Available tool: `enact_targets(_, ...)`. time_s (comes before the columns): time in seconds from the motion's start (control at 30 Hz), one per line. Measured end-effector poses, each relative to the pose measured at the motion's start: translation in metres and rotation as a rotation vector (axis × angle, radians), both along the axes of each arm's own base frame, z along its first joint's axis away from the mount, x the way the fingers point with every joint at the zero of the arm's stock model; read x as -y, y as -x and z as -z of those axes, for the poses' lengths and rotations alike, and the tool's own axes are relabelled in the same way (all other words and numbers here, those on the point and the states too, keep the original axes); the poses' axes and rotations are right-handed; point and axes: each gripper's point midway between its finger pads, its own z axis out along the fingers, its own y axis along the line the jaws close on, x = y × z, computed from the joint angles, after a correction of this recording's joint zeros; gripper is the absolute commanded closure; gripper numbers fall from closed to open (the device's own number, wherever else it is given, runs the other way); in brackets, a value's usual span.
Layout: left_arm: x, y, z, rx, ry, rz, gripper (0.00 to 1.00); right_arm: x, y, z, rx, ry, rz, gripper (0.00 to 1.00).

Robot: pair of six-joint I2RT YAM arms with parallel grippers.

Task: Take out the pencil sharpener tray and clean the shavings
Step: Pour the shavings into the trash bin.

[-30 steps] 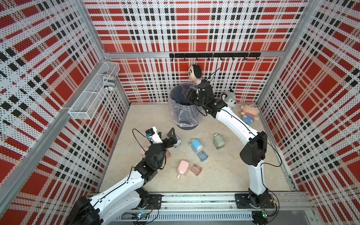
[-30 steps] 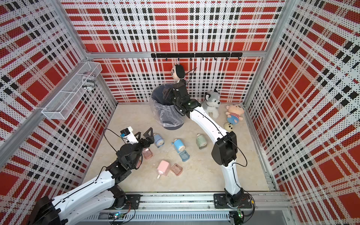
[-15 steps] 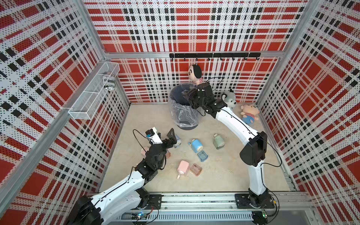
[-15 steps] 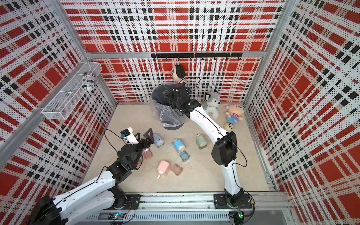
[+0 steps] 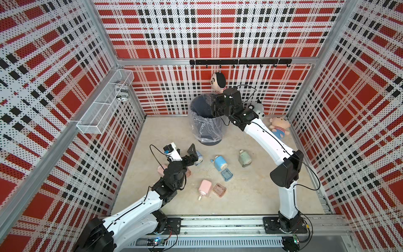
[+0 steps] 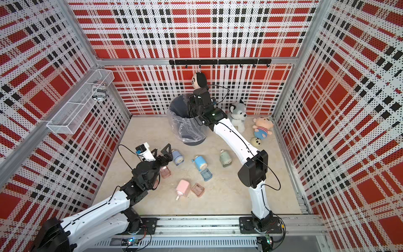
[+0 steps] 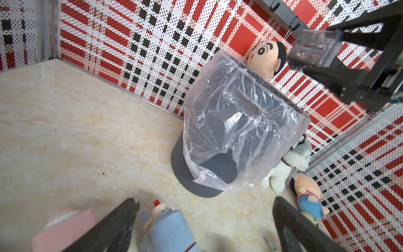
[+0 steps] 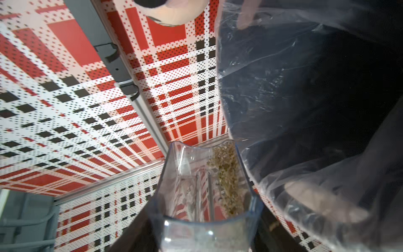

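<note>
**Tray out and at the bin; shavings not yet emptied**

The beige floor (image 5: 250, 196) of a plaid-walled booth is being shared by several pencil sharpeners, loose trays and a lined bin (image 5: 205, 128) standing at the back wall. The first step is being judged complete: a clear tray (image 8: 207, 196) is being carried free of any sharpener, up at the bin's rim. Cleaning is being judged unfinished. Brown shavings (image 8: 226, 172) are being seen heaped along one wall of the tray, so the tipping-out is being recorded as outstanding. Which sharpener the tray belongs to cannot be told.

The tray is being clamped between the fingers of the right pincer (image 7: 316, 49), one finger on each side, with the open end pointing away from the wrist. The left pincer (image 6: 160, 151) is being held wide apart and empty, well above the floor, just beside a blue-grey sharpener (image 6: 177, 157). No contact with it can be made out.
</note>
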Motion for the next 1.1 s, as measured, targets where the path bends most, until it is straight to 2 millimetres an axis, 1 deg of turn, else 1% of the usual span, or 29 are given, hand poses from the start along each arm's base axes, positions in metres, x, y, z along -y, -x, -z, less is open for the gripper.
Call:
enact_targets(0.1, 0.0, -0.001, 0.002, -0.005, -0.004, 0.0, 0.02, -0.002, 0.002, -0.005, -0.01, -0.04, 0.013, 0.51)
enact_targets(0.47, 0.001, -0.001, 0.002, -0.006, -0.004, 0.0, 0.02, -0.017, 0.012, -0.004, -0.047, -0.106, 0.025, 0.51)
enact_targets(0.57, 0.001, -0.001, 0.002, -0.006, -0.004, 0.0, 0.02, -0.021, 0.013, 0.007, -0.064, -0.11, 0.031, 0.51)
enact_targets(0.63, 0.001, -0.001, 0.002, -0.006, -0.004, 0.0, 0.02, -0.02, 0.013, 0.024, -0.092, -0.099, 0.04, 0.51)
enact_targets(0.73, 0.001, -0.001, 0.003, -0.008, -0.005, 0.001, 0.02, -0.017, 0.016, 0.055, -0.144, -0.088, 0.057, 0.51)
enact_targets(0.77, 0.001, -0.001, 0.003, -0.008, -0.006, 0.001, 0.02, -0.016, 0.016, 0.058, -0.143, -0.101, 0.061, 0.51)
enact_targets(0.9, 0.001, -0.001, 0.004, -0.009, -0.006, 0.001, 0.02, -0.013, 0.02, 0.057, -0.142, -0.125, 0.064, 0.51)
enact_targets(1.1, 0.001, -0.001, 0.004, -0.009, -0.006, 0.001, 0.02, -0.013, 0.019, 0.056, -0.142, -0.139, 0.067, 0.51)
